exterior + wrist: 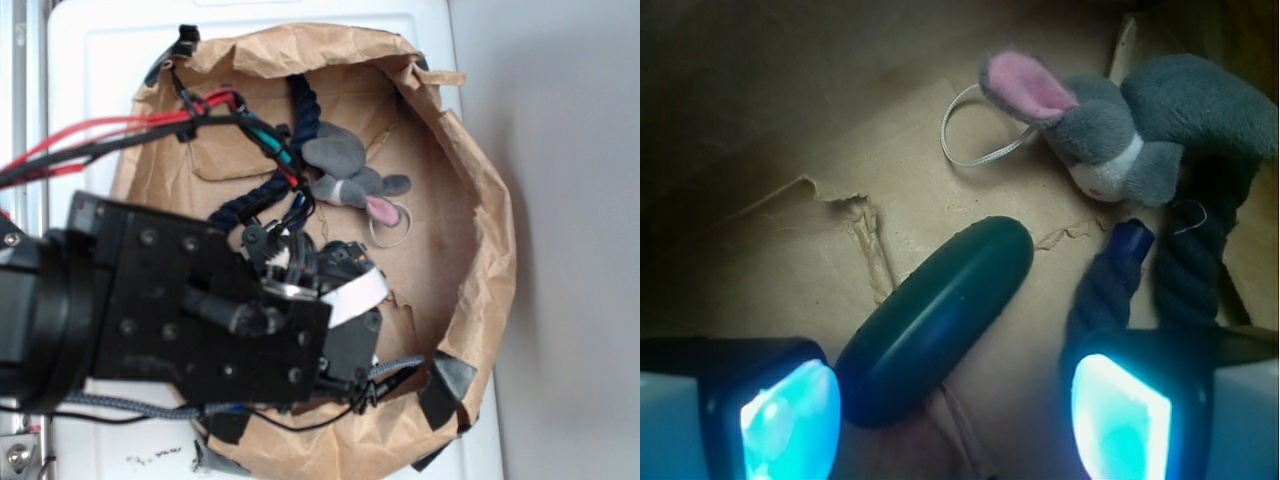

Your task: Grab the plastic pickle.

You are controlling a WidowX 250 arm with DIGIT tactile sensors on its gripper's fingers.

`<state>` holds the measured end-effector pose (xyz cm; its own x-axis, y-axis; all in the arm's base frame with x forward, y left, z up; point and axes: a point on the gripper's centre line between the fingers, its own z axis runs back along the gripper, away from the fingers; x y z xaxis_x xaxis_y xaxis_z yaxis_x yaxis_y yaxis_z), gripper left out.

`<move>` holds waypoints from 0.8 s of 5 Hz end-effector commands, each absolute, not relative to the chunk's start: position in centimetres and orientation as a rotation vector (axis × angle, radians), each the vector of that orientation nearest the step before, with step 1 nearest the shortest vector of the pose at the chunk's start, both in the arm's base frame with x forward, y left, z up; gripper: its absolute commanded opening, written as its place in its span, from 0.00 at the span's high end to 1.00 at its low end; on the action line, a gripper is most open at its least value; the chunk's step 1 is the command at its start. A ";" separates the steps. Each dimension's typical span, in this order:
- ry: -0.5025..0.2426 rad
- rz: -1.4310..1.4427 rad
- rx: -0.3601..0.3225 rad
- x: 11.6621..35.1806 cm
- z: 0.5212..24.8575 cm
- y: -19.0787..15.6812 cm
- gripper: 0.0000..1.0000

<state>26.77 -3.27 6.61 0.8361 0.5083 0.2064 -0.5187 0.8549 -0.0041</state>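
Note:
The plastic pickle (940, 315) is a glossy dark green capsule lying diagonally on the brown paper in the wrist view. Its near end rests between the fingers, close to the left finger (780, 420). My gripper (955, 425) stands open, its glowing pads wide apart and not touching the pickle. In the exterior view the arm and gripper body (330, 300) hang low over the middle of the paper bin and hide the pickle.
A grey plush mouse (1140, 130) (345, 165) with a pink ear and a white loop lies beyond the pickle. A navy twisted rope (1185, 260) (300, 110) runs by the right finger. The crumpled brown paper wall (480, 200) rings the work area.

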 end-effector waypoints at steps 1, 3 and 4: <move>-0.210 0.788 -0.042 28.7 9.0 -2.1 0.00; -0.097 0.905 0.049 30.5 6.4 -2.0 0.00; -0.099 0.845 0.060 28.7 4.8 -2.2 0.00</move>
<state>27.56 -1.77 2.81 0.6490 0.7575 0.0709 -0.7608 0.6449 0.0731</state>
